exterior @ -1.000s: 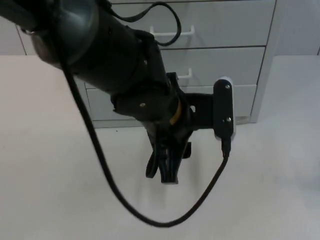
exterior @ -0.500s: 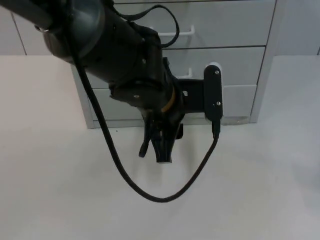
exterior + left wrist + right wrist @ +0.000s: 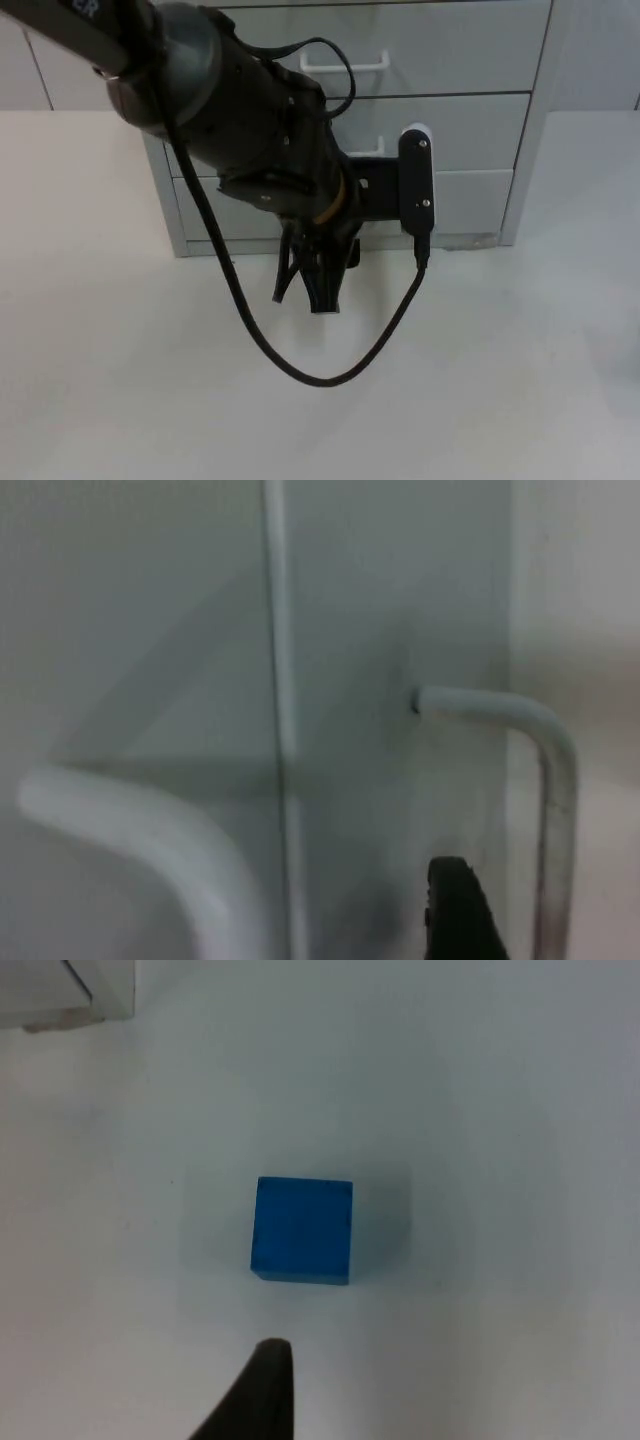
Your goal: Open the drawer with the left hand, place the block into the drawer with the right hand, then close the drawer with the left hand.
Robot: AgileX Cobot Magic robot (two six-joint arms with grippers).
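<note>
A grey drawer cabinet (image 3: 470,130) stands at the back of the table, and its drawers look closed. White handles (image 3: 345,66) show on the upper two fronts. My left arm hides the middle of the lowest drawer (image 3: 475,200). My left gripper (image 3: 305,288) hangs open just in front of that drawer, with nothing between its fingers. In the left wrist view a white bar handle (image 3: 545,770) on the drawer front is close ahead. The blue block (image 3: 302,1230) lies on the white table, right under my right gripper (image 3: 262,1395), which waits apart from it.
A corner of the cabinet's base (image 3: 70,995) lies near the block. White table (image 3: 500,380) stretches in front of the cabinet and to both sides.
My left gripper has moved away from the table's front toward the lowest drawer, and the arm has drawn back with it.
</note>
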